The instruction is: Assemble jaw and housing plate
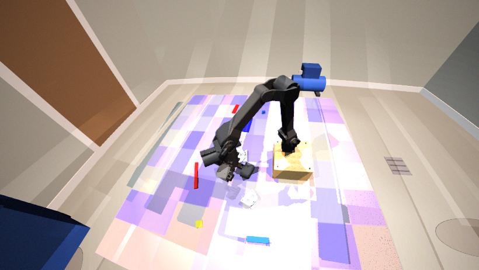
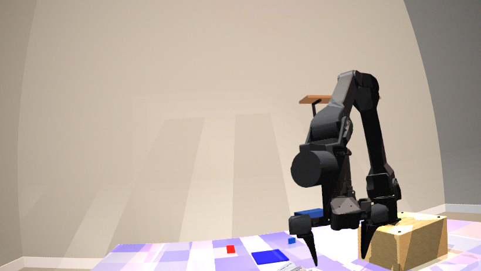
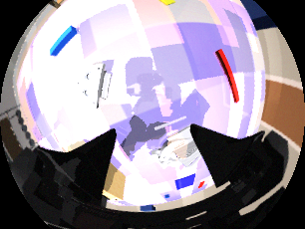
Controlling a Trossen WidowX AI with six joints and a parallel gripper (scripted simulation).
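The white gripper mechanism's base (image 1: 242,155) (image 2: 291,267) (image 3: 180,151) lies on the mat beside my hand. The arm covers part of it in the top view, and a black finger covers part in the wrist view. Its jaws, pins and gear teeth are too washed out to tell how they sit. A separate white piece with round marks, seemingly the housing plate (image 1: 249,198) (image 3: 101,84), lies apart from the base. My gripper (image 2: 339,261) (image 3: 153,130) is wide open and empty above the mat. The base shows beyond the right finger in the wrist view.
The arm stands on a wooden block (image 1: 293,162) (image 2: 420,240). A red bar (image 1: 195,175) (image 3: 228,76), a yellow square (image 1: 198,223), a light blue bar (image 1: 257,239) (image 3: 63,41) and a dark blue square (image 2: 270,256) (image 3: 184,181) lie around on the patterned mat.
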